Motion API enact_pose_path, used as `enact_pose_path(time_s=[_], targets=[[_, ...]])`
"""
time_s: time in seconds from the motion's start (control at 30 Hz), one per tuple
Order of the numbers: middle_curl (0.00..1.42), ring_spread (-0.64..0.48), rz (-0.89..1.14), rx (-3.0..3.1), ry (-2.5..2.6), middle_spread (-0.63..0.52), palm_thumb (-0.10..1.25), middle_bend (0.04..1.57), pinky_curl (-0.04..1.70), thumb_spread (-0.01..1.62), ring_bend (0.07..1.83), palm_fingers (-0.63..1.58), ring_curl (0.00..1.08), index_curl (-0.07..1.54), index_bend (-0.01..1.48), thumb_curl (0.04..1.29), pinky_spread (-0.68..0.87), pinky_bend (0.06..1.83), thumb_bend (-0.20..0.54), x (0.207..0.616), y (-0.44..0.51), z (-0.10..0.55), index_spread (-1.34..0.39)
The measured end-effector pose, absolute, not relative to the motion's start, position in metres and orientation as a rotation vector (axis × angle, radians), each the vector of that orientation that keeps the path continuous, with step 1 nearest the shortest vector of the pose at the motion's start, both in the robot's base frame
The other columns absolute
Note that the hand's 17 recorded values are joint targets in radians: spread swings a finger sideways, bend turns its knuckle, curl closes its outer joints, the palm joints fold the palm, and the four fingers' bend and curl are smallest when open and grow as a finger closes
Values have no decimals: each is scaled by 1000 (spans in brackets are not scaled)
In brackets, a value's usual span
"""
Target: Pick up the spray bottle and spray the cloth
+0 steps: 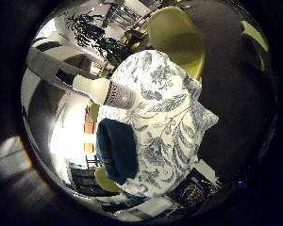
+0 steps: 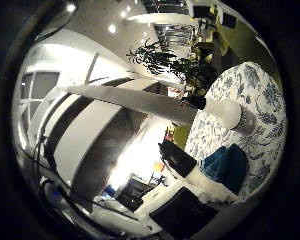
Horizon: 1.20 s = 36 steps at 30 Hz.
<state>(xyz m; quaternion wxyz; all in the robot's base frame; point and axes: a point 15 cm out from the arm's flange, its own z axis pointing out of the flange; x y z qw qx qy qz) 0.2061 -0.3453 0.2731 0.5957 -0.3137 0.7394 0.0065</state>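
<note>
A white spray bottle (image 1: 105,91) with a grey patterned label stands on a round table under a blue-and-white floral tablecloth (image 1: 167,117). Its rounded white cap (image 2: 196,102) points away from the tabletop. A folded teal cloth (image 1: 117,149) lies on the tablecloth beside the bottle, near the table's edge. My right hand (image 2: 190,172) is off to the side of the table and holds nothing. One black-and-white finger reaches out straight toward the teal cloth, apart from the bottle.
A yellow-green chair (image 1: 177,37) stands at the far side of the table, and part of another (image 1: 254,35) shows beyond it. Dark leafy plants (image 2: 165,60) rise behind the table. Dark carpet (image 1: 231,89) surrounds it.
</note>
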Motion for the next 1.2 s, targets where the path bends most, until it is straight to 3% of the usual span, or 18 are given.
enact_pose_path(time_s=[0.3,1.2], targets=[[357,191,92,-781,1689,150,541,287,164,1021,465,75,234,313,154,314,335,604,-30,236,-333,260,-156],[351,195,136,-868,1697,170,558,278,261,1006,411,105,254,272,152,312,339,479,-26,329,-338,251,-129]])
